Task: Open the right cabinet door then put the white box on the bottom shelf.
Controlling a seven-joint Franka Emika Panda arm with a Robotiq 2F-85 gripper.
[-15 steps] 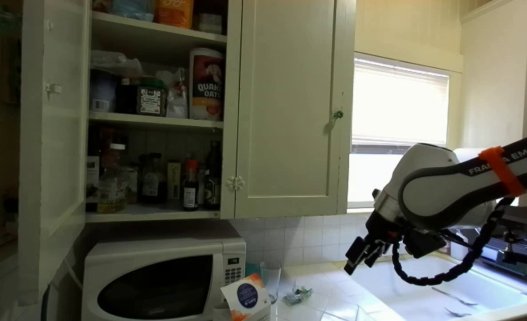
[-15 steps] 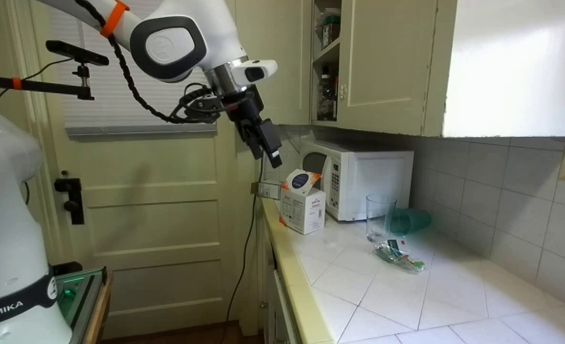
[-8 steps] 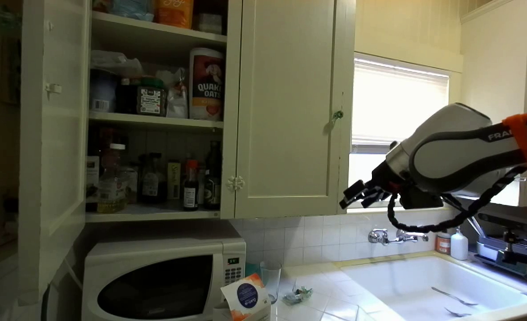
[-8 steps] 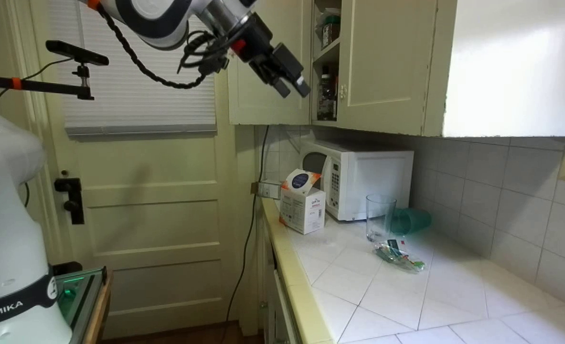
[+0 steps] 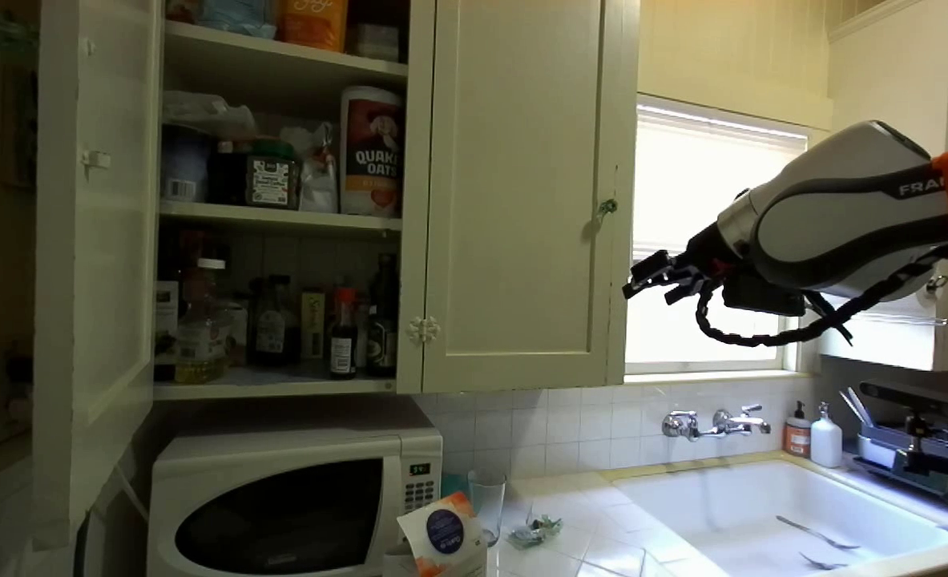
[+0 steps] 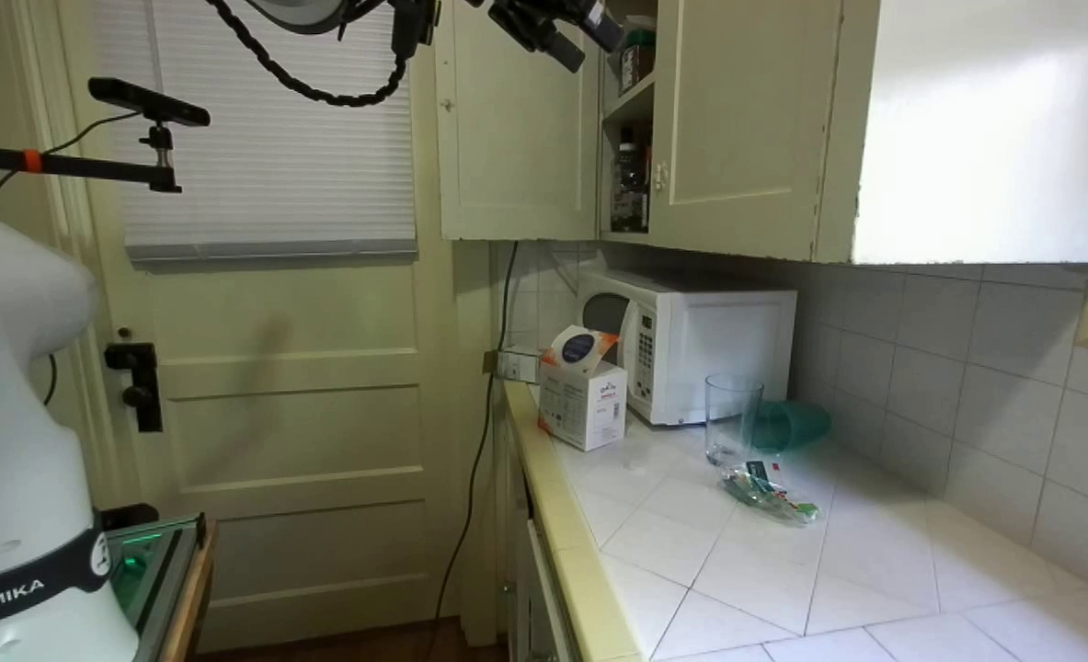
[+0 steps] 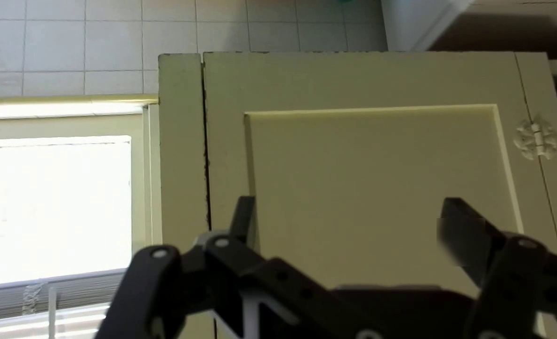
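The claw (image 5: pixel 651 295), its jaws spread and empty, has just risen to face the right cabinet door (image 5: pixel 523 192), closed ahead of it, so the door-opening step is probably next, while the white box (image 6: pixel 583 405) sits well below the claw on the table (image 6: pixel 875 570).

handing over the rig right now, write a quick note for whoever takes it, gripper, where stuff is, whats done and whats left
Gripper: open, holding nothing, facing the right cabinet door.
Right cabinet door: shut; its knob is on the edge nearer the window.
White box: on the counter by the microwave's front, top flap up.
Bottom shelf: hidden behind the shut door.
Done: neither step.
Left: open that door, then put the box on the bottom shelf.
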